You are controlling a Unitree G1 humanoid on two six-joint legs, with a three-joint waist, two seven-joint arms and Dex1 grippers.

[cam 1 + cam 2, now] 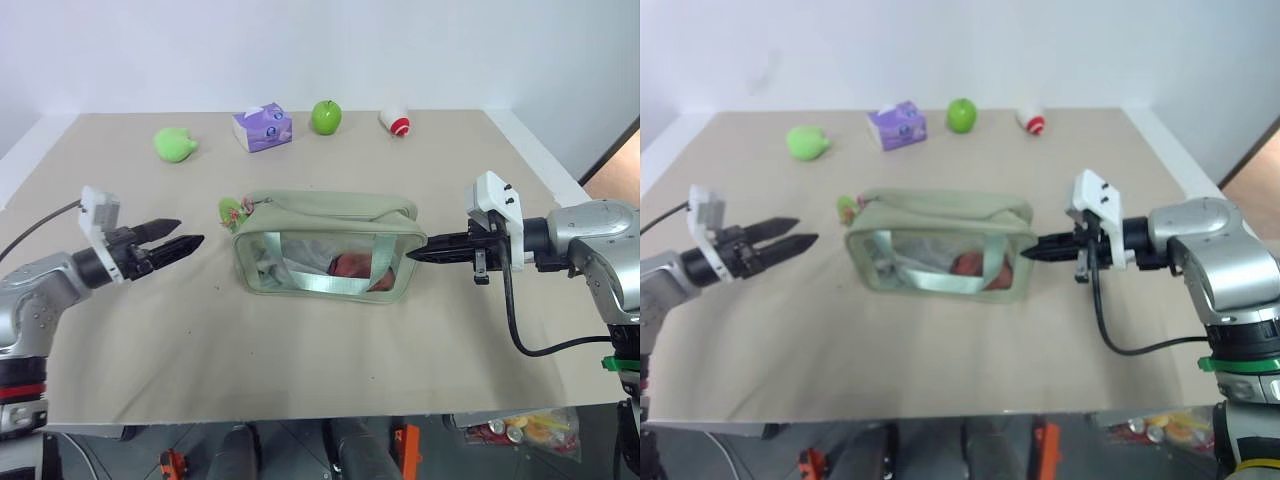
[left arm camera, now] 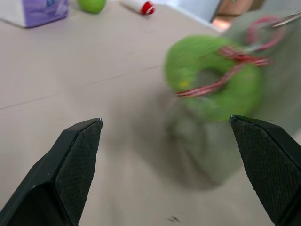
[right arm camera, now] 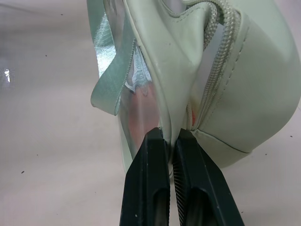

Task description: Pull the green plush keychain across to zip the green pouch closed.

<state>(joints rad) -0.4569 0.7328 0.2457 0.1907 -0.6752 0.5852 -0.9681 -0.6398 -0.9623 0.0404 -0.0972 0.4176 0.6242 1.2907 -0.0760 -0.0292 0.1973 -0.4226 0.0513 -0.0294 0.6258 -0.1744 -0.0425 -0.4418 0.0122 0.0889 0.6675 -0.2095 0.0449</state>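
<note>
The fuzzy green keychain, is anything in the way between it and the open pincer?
No. Only bare table lies between the open left pincer and the keychain at the pouch's near end.

You have the pouch [image 1: 325, 243] mid-table [image 1: 300, 360], the keychain [image 1: 234, 211] at its left end, seemingly touching it. Left gripper [image 1: 190, 240] sits left of that; right gripper [image 1: 415, 251] meets the pouch's right end. Behind lie plush toy [image 1: 174, 144], tissue box [image 1: 262, 127], apple [image 1: 326, 116].
</note>
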